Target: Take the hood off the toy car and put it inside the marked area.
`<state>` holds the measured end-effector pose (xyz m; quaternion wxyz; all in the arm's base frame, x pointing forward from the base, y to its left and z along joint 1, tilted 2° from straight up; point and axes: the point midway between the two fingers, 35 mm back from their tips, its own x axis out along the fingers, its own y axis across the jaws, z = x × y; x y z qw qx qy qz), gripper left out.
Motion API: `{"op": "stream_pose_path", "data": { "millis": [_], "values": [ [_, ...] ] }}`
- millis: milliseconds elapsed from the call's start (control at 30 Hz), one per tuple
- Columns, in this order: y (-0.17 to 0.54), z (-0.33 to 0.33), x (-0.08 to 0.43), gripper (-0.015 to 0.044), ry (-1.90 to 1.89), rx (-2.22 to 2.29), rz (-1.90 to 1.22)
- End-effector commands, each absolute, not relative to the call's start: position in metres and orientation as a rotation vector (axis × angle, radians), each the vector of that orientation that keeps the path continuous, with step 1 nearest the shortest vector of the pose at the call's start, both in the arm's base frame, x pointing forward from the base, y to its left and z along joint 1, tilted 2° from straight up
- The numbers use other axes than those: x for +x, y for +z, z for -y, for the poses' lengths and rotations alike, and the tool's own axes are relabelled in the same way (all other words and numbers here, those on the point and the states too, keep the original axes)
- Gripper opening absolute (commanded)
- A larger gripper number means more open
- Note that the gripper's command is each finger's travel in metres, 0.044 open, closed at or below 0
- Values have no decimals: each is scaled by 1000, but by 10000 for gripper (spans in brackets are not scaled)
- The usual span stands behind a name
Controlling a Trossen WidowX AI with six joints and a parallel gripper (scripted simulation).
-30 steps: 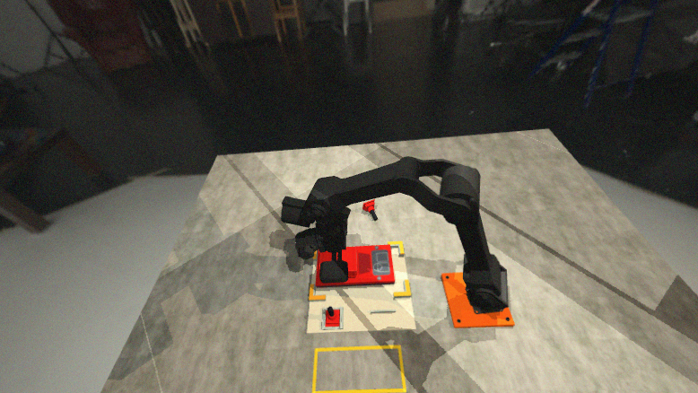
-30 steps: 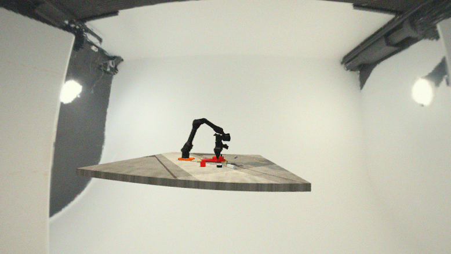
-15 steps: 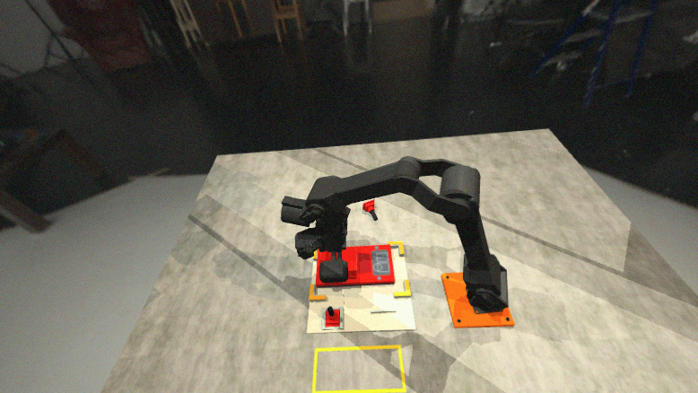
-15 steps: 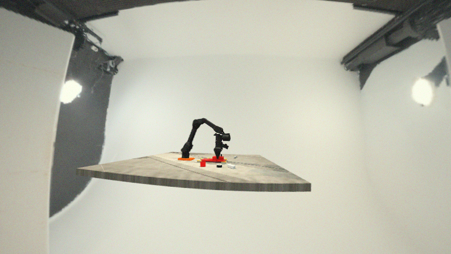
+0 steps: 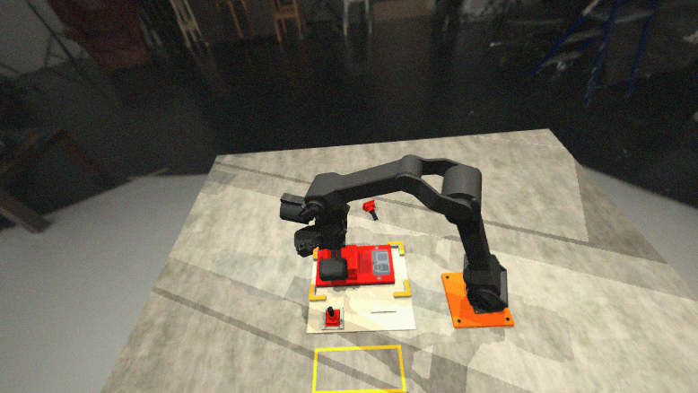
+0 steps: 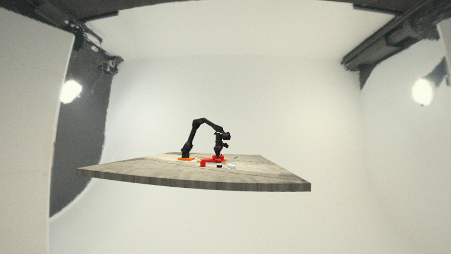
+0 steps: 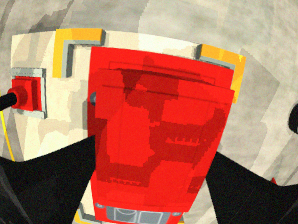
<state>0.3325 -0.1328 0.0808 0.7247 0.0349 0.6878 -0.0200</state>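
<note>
The red hood (image 5: 351, 261) (image 7: 130, 140) is between the fingers of my gripper (image 5: 336, 258) (image 7: 154, 148), which is shut on its two sides. The hood stands raised above the front of the red toy car (image 5: 389, 279) (image 7: 150, 56); in the wrist view it looks larger than the body under it and overlaps its edges. Whether its lower edge is fully clear of the body is hidden. The marked area, a yellow outline (image 5: 358, 347), lies on the table in front of the white board, and nothing is inside it.
The white board (image 5: 361, 324) carries yellow corner brackets (image 5: 403, 294) (image 7: 82, 35) around the car. A red piece with a black knob (image 5: 332, 317) (image 7: 30, 92) stands on it, beside a thin rod (image 5: 383, 311). Another red-and-black piece (image 5: 370, 207) lies behind. The orange base (image 5: 481, 319) is at right.
</note>
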Motion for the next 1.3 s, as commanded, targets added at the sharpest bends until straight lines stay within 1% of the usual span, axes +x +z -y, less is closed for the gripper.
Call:
{"op": "stream_pose_path", "data": {
  "millis": [0, 733, 1267],
  "values": [
    [85, 133, 333, 0, -45, 74, -1515],
    [100, 133, 332, 0, -44, 75, -1515],
    [143, 134, 329, 0, -44, 75, -1515]
  ]
}}
